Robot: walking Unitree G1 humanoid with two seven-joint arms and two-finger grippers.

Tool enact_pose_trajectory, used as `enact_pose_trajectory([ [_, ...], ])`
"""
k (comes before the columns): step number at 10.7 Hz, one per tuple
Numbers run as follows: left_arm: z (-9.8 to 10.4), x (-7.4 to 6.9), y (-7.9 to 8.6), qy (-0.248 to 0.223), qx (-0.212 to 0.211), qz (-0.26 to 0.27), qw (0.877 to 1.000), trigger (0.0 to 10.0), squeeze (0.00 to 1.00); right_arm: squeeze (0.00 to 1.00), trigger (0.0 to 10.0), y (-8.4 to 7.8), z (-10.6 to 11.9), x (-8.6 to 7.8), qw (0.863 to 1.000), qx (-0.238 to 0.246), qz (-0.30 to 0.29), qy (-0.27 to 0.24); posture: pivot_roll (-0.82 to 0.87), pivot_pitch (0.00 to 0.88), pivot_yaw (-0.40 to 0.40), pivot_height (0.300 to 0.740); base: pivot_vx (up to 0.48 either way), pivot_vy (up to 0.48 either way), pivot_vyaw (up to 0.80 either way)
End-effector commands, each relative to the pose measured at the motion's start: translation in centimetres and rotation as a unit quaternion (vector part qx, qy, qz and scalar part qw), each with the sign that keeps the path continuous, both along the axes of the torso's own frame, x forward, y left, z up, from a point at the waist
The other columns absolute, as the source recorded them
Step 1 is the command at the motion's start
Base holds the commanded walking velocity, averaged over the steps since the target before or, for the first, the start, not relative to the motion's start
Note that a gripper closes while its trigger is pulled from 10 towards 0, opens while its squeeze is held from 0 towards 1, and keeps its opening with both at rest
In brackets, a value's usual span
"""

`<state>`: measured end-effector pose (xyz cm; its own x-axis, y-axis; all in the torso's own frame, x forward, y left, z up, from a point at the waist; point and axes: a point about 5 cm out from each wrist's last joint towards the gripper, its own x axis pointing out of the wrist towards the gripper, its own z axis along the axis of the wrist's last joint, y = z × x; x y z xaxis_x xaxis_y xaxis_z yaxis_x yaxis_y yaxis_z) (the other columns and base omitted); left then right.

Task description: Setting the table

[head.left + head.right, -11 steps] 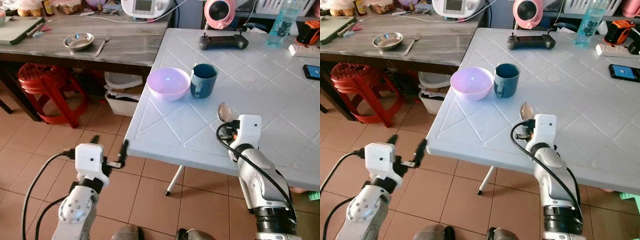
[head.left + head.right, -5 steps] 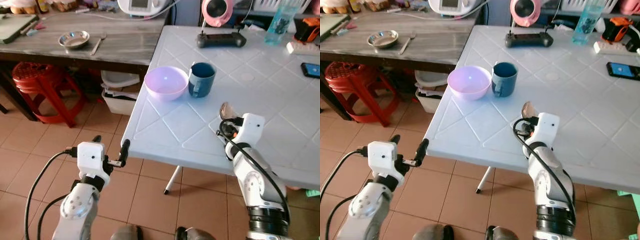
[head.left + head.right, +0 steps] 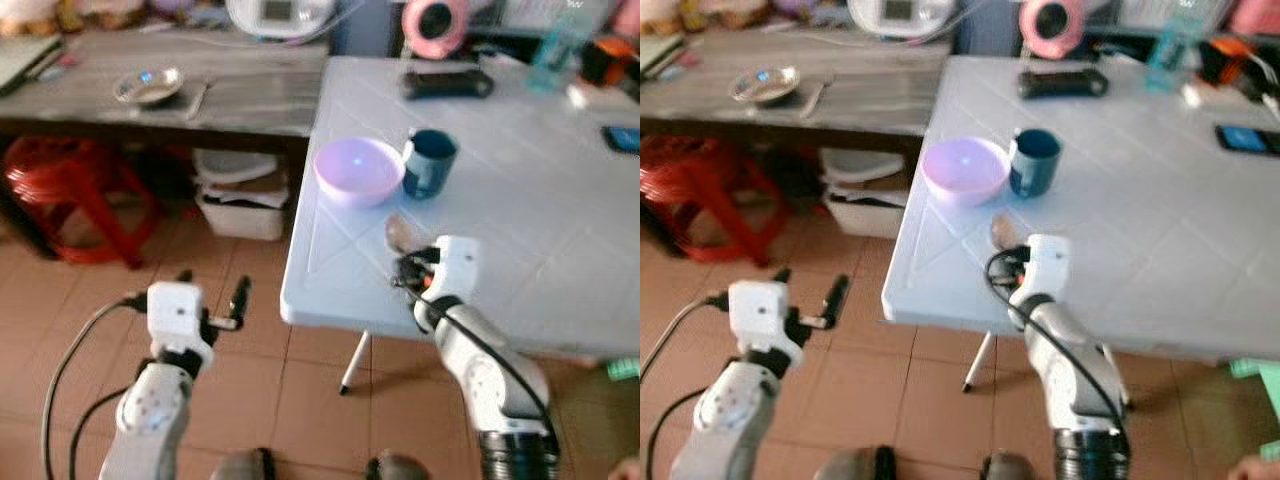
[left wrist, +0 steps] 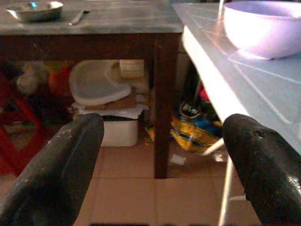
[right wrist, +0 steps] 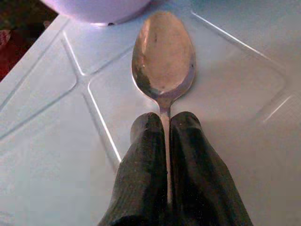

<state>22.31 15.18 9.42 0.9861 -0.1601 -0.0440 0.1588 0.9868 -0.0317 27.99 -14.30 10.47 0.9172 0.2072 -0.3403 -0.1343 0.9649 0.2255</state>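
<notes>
Shiny metal spoon, bowl upward, pinched by right gripper

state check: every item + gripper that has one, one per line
Right gripper: shut on spoon, over the white table.
Spoon: held level, pointing at the bowl.
Left gripper: open, empty, off the table edge.
Bowl: upright, empty.
Mug: upright, beside the bowl.
</notes>
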Motion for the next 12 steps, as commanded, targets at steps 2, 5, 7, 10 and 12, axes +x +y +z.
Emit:
enact_pose_trajectory([
  [2,-0.3,0.1,-0.4,0.002,0.003,-0.008,1.000,10.0,0.00,0.00,0.0,1.2,-2.0,-1.0,0.997,0.001,0.051,0.056,0.03,0.091,0.024,0.740,0.000,0.480,0.00],
  [5,-0.3,0.4,-0.8,-0.003,0.012,-0.003,1.000,10.0,0.00,0.00,0.0,2.5,0.0,-0.1,0.991,-0.046,0.113,-0.053,0.03,0.089,0.024,0.740,0.000,0.476,0.00],
  [7,-0.3,0.5,-0.7,-0.002,0.009,0.005,1.000,10.0,0.00,0.00,0.0,2.5,1.1,0.4,0.987,-0.063,0.111,-0.099,0.03,0.092,0.025,0.740,0.161,0.407,0.00],
  [10,0.0,1.2,-0.6,-0.011,0.018,0.017,1.000,10.0,0.00,0.00,0.0,1.6,3.2,2.0,0.977,-0.098,0.066,-0.179,0.03,0.096,0.025,0.740,0.401,0.110,0.00],
  [12,-0.4,0.5,-1.6,-0.006,0.019,0.000,1.000,10.0,0.00,0.00,0.0,1.7,3.5,2.2,0.971,-0.112,0.070,-0.197,0.03,0.095,0.028,0.740,0.467,0.000,0.00],
])
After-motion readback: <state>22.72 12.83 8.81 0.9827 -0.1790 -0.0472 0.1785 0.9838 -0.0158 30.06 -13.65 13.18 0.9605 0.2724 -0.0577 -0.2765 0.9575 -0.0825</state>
